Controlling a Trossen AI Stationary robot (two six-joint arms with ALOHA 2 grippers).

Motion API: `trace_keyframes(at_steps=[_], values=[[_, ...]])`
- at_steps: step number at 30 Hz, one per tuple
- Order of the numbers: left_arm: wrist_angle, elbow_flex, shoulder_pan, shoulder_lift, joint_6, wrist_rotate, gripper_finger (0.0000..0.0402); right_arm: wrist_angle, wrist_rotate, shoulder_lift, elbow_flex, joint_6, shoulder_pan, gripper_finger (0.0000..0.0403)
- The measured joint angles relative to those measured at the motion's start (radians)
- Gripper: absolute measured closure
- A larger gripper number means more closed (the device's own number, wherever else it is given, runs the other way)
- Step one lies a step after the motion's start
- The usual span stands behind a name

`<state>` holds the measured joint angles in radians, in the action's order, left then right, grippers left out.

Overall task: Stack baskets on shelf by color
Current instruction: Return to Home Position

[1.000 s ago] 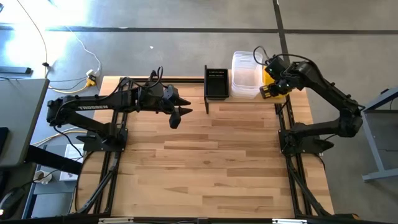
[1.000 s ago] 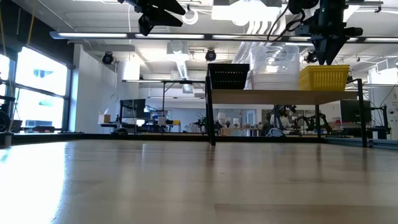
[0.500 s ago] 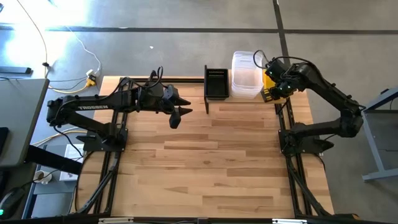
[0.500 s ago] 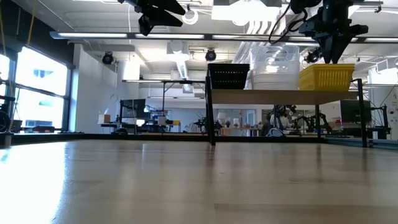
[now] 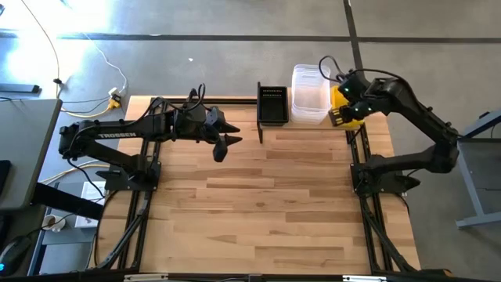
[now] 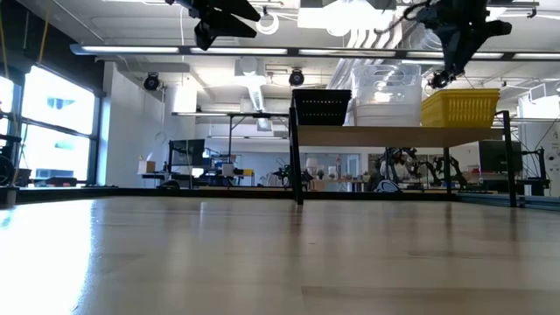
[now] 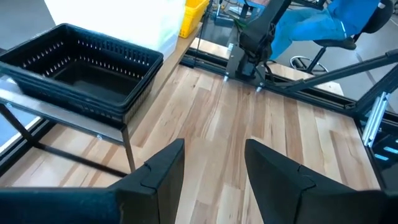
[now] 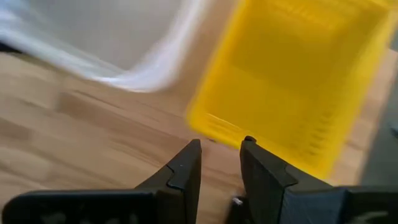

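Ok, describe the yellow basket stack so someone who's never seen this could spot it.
At the far edge of the wooden table stands a small raised shelf holding three basket stacks in a row. The yellow stack is at its right end, next to the clear tubs, below the right gripper. It alone is bright; the black stack sits at the other end.

Shelf: at the table's far edge, right of centre.
On shelf: left stack, middle stack, right stack, side by side.
Right gripper: above right stack.
Left gripper: over table, left of shelf.
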<state>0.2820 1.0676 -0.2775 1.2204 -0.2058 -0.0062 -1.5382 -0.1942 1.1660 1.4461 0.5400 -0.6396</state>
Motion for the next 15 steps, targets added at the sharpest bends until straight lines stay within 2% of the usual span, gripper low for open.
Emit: trace_keyframes(at_steps=[4, 8, 10, 15], values=[[0.047, -0.001, 0.01, -0.066, 0.0, -0.017, 0.0243, 0.126, 0.001, -0.049, 0.0, 0.039, 0.112, 0.0305], [0.124, -0.012, 0.049, -0.143, 0.001, -0.133, 0.0243, 0.368, -0.049, -0.098, -0.052, 0.04, 0.268, 0.0305], [0.114, -0.041, 0.076, -0.183, 0.0, -0.168, 0.0243, 0.488, -0.086, -0.108, -0.078, 0.018, 0.341, 0.0305], [0.026, -0.179, 0.141, -0.28, -0.003, -0.171, 0.0243, 0.681, -0.132, -0.103, -0.124, -0.124, 0.478, 0.0305]])
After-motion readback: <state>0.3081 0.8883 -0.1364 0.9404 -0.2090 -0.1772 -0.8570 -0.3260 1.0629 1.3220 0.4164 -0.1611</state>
